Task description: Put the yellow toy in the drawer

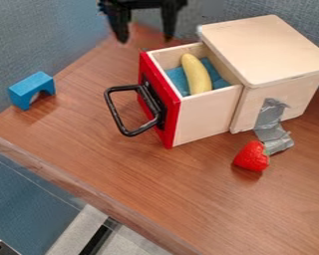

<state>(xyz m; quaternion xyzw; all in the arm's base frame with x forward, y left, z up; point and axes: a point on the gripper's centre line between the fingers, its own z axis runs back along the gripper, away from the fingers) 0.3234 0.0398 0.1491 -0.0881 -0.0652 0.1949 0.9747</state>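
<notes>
Banana (196, 74) is in the open drawer (205, 117), upper centre of frame, so the placing step looks done; jaws at the top edge stand wide apart, nothing between them, and next move should just be backing off clear.

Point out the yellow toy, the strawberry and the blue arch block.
Yellow toy (197, 74), camera view: middle of its curved body.
Strawberry (251, 156), camera view: its red side.
Blue arch block (32, 86), camera view: its upper part, above the arch.
</notes>
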